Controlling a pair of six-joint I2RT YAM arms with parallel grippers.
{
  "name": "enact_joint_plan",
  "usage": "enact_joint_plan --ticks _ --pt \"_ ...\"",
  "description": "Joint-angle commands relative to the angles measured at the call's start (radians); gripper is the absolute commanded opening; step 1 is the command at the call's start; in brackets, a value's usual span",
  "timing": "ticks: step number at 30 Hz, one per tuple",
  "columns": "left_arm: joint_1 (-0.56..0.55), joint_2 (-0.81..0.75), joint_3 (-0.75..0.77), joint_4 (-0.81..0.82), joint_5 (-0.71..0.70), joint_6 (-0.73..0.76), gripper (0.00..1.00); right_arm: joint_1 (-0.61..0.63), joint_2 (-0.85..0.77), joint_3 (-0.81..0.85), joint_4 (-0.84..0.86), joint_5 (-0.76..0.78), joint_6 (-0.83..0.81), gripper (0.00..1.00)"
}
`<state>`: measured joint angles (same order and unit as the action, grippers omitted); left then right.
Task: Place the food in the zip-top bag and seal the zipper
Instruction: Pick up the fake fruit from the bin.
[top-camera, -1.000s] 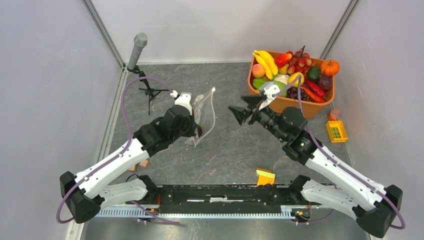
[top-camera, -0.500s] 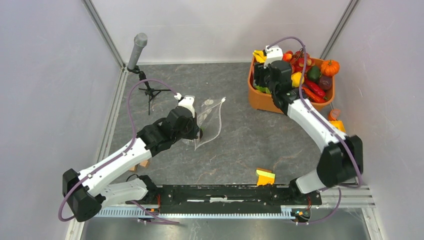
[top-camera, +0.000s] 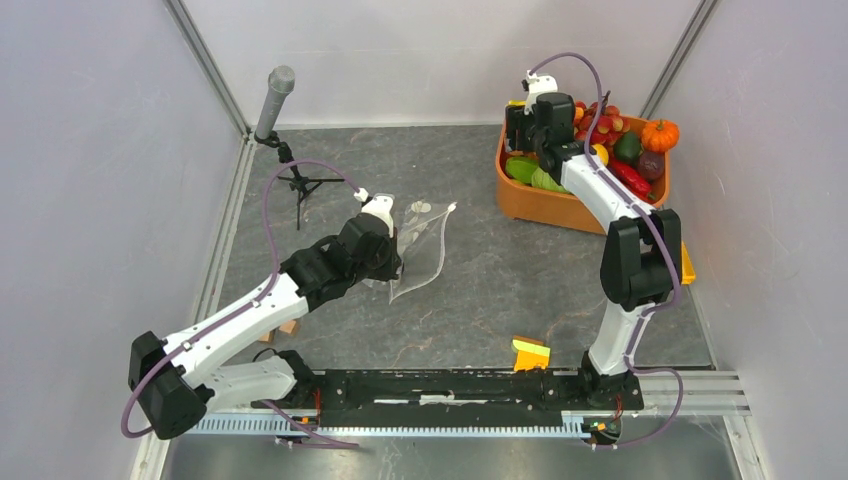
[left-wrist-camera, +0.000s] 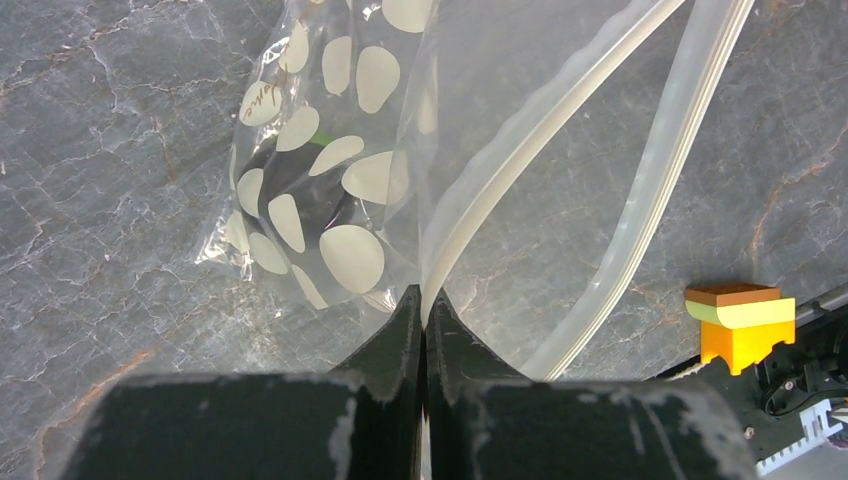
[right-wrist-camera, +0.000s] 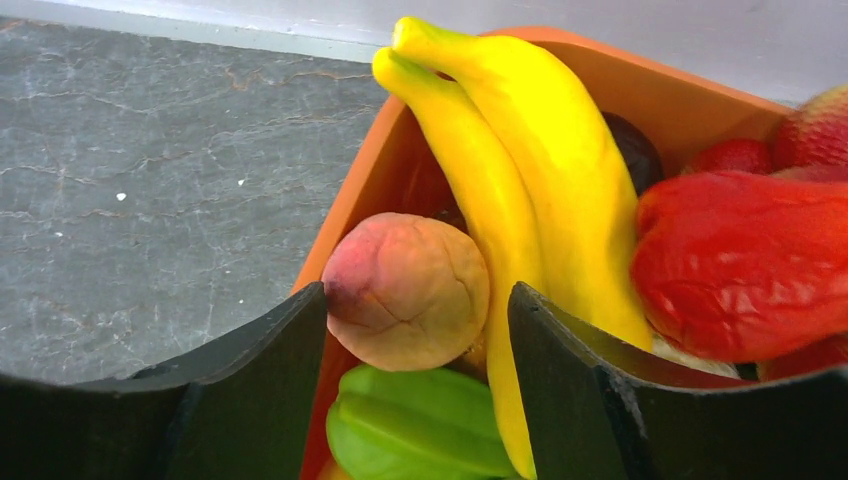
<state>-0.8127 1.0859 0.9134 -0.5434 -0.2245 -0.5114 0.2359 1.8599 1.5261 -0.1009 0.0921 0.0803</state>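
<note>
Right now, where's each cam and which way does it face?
Top external: above and behind the bases, looking down at the table; both arms show.
Left wrist: on the left arm, looking past the shut left tool pinching the zip-top bag; fingers show.
Right wrist: on the right arm, looking past the open right tool at a peach in the orange tub; fingers show.
Shared: top and left wrist see the zip-top bag; top and right, the orange tub.

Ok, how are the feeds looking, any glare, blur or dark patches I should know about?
Top external: even light, soft shadows, sharp; the orange tub reads clearly. Left wrist: the zip-top bag is crisp, its clear film faintly hazy over the table; the left gripper is dark. Right wrist: the peach is sharp, the bananas show mild sheen, the red fruit slightly soft.
</note>
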Motion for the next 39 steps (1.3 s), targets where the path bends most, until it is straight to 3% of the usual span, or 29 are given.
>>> enact_joint_plan --ticks 1,11,17,21,28,39 --pt "0.006 0.012 0.004 0.034 0.016 -0.001 0.04 -0.004 0.039 0.061 -0.019 -0.051 -0.020 0.71" --pt "0.006 0.013 0.004 0.034 0.017 0.003 0.04 -0.014 0.066 0.041 -0.016 -0.132 -0.010 0.67" --pt "0.006 0.013 0.007 0.031 0.034 0.005 0.04 -0.022 0.060 0.036 -0.037 -0.170 -0.021 0.78" --pt "0.006 0.006 0.004 0.028 0.035 0.003 0.04 -0.035 0.053 0.022 -0.034 -0.216 -0.029 0.62" --pt "0.006 0.003 0.013 0.017 0.038 0.004 0.04 -0.056 0.014 -0.024 0.007 -0.302 0.015 0.43" --pt "0.006 -0.001 0.015 0.007 0.048 0.004 0.04 -0.055 -0.170 -0.165 0.084 -0.341 0.045 0.41"
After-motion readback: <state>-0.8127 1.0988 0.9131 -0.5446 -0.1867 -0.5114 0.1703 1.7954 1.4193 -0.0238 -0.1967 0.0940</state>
